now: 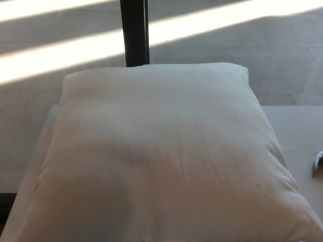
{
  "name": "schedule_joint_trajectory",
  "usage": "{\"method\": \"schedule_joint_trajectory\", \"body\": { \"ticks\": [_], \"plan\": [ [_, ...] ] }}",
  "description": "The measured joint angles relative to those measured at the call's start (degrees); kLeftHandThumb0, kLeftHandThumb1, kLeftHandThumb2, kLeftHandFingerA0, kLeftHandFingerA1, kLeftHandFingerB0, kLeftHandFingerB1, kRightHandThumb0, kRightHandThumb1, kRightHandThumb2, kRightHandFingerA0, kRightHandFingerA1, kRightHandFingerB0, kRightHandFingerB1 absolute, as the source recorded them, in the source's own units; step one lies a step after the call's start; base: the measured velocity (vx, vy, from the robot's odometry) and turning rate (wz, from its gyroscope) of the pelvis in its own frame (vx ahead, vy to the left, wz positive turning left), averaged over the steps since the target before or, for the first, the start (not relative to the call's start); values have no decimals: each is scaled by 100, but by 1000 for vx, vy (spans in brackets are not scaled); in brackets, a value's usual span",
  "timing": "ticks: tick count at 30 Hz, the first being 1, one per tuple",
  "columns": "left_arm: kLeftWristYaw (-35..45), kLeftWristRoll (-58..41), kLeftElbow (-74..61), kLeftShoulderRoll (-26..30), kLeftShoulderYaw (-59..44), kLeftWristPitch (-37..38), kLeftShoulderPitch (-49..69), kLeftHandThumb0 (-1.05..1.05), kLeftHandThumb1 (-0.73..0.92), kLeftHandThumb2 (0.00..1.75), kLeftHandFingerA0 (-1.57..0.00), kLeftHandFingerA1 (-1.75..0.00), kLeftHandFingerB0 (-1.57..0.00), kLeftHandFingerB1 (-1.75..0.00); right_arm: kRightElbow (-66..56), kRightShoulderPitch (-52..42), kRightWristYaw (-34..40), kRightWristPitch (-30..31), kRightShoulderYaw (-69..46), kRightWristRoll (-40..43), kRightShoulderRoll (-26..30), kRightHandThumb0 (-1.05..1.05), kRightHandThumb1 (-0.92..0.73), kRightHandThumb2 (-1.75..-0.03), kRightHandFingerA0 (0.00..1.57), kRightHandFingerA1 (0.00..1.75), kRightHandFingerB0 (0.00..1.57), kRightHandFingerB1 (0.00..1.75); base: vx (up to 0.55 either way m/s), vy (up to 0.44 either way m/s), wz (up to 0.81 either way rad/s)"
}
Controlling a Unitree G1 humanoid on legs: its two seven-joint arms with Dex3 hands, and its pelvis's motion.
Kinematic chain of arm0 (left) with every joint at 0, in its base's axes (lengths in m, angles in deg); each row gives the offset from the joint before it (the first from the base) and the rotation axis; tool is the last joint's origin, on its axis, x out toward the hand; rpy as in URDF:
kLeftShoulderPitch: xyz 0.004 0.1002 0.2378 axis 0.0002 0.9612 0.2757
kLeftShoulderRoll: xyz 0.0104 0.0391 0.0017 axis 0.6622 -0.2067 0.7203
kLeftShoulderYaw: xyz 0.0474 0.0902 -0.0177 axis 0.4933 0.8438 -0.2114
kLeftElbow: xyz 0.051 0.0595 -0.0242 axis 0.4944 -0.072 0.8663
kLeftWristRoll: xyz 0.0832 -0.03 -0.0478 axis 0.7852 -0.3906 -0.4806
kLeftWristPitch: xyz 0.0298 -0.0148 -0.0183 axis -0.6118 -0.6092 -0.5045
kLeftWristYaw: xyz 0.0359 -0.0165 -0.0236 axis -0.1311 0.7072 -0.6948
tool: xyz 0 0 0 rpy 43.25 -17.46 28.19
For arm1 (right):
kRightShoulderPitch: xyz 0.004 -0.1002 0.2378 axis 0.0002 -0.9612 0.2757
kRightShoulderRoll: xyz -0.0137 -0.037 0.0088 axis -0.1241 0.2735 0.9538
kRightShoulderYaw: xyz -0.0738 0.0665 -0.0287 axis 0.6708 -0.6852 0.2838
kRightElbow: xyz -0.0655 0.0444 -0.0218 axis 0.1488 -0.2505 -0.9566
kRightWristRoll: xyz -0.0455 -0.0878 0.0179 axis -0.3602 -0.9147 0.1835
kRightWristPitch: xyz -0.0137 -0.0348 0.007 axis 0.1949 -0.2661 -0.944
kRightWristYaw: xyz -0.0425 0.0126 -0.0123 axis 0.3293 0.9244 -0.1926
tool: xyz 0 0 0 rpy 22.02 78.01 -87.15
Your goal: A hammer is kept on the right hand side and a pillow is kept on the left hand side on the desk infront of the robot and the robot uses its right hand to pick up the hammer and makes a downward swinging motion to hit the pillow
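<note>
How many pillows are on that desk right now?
1. A single white pillow fills most of the desk, from its left edge nearly to the right. Anything beyond the picture's edges is hidden.

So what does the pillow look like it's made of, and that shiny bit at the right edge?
The pillow looks like soft woven fabric, off-white and matte, with faint creases and puffed seams. The curved piece at the right edge looks like polished metal, going by its bright glint; too little shows to be sure.
</note>
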Motion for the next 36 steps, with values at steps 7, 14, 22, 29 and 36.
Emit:
{"method": "schedule_joint_trajectory", "body": {
  "ticks": [7, 14, 22, 29, 36],
  "plan": [
    [19, -47, -2, 0, -28, 22, 11, -49, 61, 59, -79, -52, -77, -55, 423, -4, -56, -2, 949, -579, 172, -105, -65, -105, 0, 9, 9, 19, 0, 0, 0],
    [51, -67, -11, 7, -28, 56, 16, -49, 63, 59, -74, -50, -75, -53, 862, 5, -149, -24, 1650, -1097, 398, -98, -64, -101, 0, 10, 7, 19, 0, 0, 0],
    [83, -114, 26, 59, -16, 151, -4, -50, 61, 58, -75, -51, -76, -52, 1328, 273, -447, 98, 2143, -1642, 504, -99, -65, -101, 0, 12, 11, 27, 0, 0, 0],
    [129, -177, 46, 120, 69, 156, -3, -51, 63, 59, -77, -51, -75, -54, 1928, 684, -539, 93, 2299, -1999, 504, -95, -62, -100, 0, 18, 8, 29, 0, 0, 0],
    [125, -192, 83, 136, 127, 226, -13, -50, 61, 59, -80, -52, -79, -54, 2643, 1260, -599, 95, 2479, -2236, 407, -87, -57, -80, 0, 26, 11, 32, 0, 0, 0]
  ]
}}
